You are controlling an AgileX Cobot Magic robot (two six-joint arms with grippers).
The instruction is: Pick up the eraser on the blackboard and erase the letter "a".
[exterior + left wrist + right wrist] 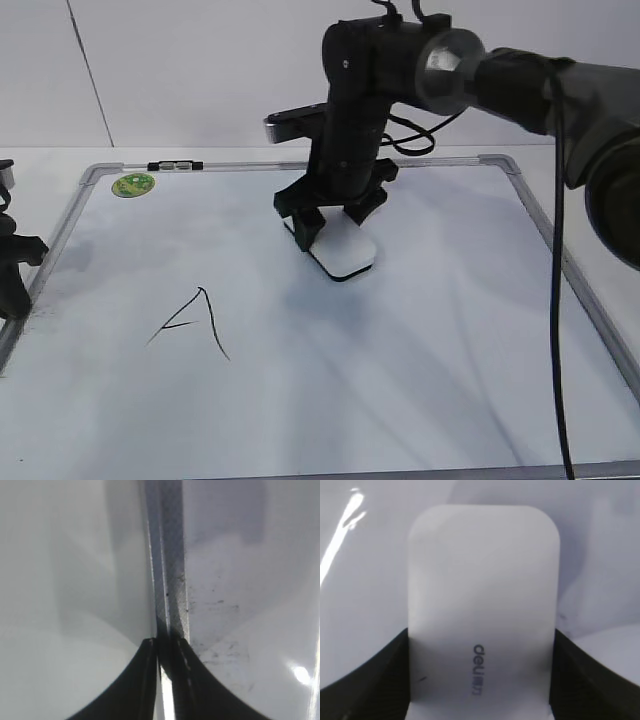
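Observation:
The white eraser (345, 250) with grey lettering lies flat on the blackboard (420, 360), a little above its middle. My right gripper (335, 225) grips it and moves it over the board, one finger on each long side. In the right wrist view the eraser (480, 605) fills the gap between the two dark fingers of the gripper (480, 645), which touch its sides. The small cursive letter "a" does not show in any view. My left gripper (15, 290) is shut and empty at the board's left frame; in the left wrist view its fingers (167, 642) meet over the grey frame (170, 555).
A large angular capital "A" (195, 320) is drawn at the board's left middle. A green sticker (133, 185) sits in the top-left corner. A small black-and-clear marker (175, 165) lies on the top frame. Dark cables (555, 250) hang from the right arm.

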